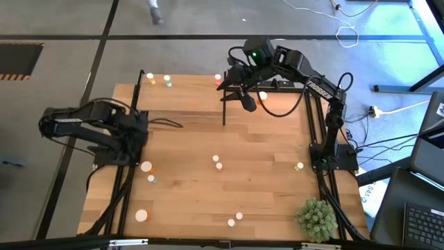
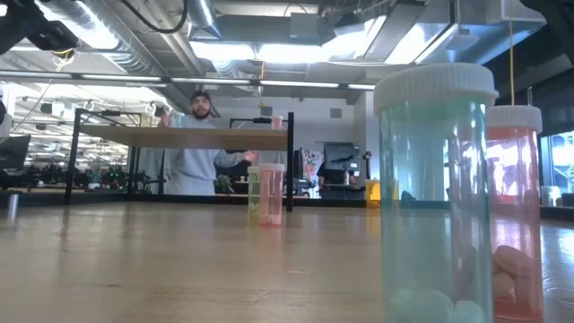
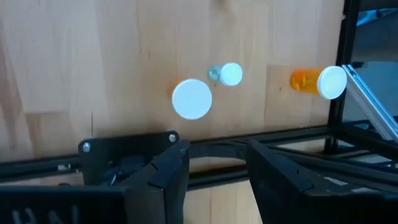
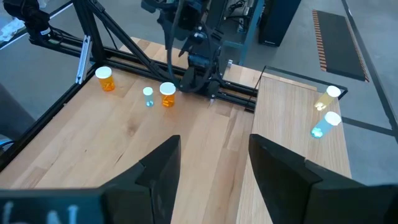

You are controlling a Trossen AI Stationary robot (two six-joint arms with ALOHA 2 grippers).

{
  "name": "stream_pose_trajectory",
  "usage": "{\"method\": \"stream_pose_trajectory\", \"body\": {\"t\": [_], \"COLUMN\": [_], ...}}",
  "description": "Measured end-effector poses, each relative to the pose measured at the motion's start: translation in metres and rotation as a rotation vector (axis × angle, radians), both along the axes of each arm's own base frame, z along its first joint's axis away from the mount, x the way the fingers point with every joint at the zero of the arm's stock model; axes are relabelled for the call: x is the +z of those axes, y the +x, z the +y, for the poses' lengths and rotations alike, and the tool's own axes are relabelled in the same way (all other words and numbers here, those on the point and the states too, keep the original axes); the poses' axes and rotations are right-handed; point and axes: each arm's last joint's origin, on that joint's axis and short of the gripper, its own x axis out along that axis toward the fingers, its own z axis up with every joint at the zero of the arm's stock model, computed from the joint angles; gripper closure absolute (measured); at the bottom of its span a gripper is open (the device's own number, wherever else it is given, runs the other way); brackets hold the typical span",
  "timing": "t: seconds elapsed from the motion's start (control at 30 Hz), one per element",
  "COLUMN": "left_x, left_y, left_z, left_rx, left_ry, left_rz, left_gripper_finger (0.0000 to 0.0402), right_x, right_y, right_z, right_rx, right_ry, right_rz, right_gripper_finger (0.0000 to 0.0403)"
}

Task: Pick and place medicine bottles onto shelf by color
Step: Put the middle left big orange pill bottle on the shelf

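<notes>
Medicine bottles stand scattered on the table: two near the middle [image 1: 218, 162], three at the left [image 1: 146, 167], two near the front edge [image 1: 236, 219], one at the right [image 1: 299, 166]. The shelf [image 1: 187, 87] stands at the far edge and carries two bottles at its left end [image 1: 158, 79] and one further right [image 1: 218, 78]; an orange one [image 1: 262, 96] stands on the table to the right of the shelf. My left gripper [image 3: 217, 152] hangs open at the table's left side, above an orange bottle [image 3: 192, 98], a small green one [image 3: 225, 74] and a second orange one [image 3: 317, 81]. My right gripper [image 4: 214, 149] stands open over the shelf's right part, nothing between its fingers.
A spiky green plant ball [image 1: 317, 217] sits at the near right corner. Black frame rails [image 1: 118, 201] run along both table sides. In the low view a green bottle [image 2: 439, 188] and a reddish one [image 2: 513, 206] stand close to the camera. A person [image 2: 199, 144] stands behind the table.
</notes>
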Motion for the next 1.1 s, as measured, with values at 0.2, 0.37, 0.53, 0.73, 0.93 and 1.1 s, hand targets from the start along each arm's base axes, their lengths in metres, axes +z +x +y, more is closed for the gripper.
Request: {"method": "stream_pose_trajectory", "body": {"t": [0.2,0.37,0.53,0.73,0.93,1.1], "left_x": [0.0001,0.0006,0.0008,0.0006,0.0004,0.001], "left_y": [0.0035,0.0048,0.0056,0.0062,0.0062,0.007], "left_z": [-0.002,-0.002,-0.0019,-0.0008,-0.0003,-0.0012], "left_rx": [0.029,0.053,0.056,0.118,0.223,0.224], "left_ry": [-0.016,-0.022,-0.018,0.002,-0.013,-0.047], "left_rz": [-0.022,-0.031,-0.039,-0.032,-0.009,-0.012], "left_gripper_finger": [0.025,0.025,0.025,0.025,0.025,0.025], "right_x": [0.0,0.0,0.0,0.0,0.0,0.0], "right_y": [0.0,0.0,0.0,0.0,0.0,0.0], "right_z": [0.0001,0.0001,0.0,-0.0001,0.0,-0.0001], "right_rx": [0.0,0.001,0.0,0.0,0.001,0.0], "right_ry": [0.0,-0.001,-0.001,-0.001,-0.001,-0.001], "right_rz": [0.0,0.0,-0.001,-0.001,-0.001,-0.001], "right_gripper_finger": [0.021,0.021,0.021,0.021,0.021,0.021]}}
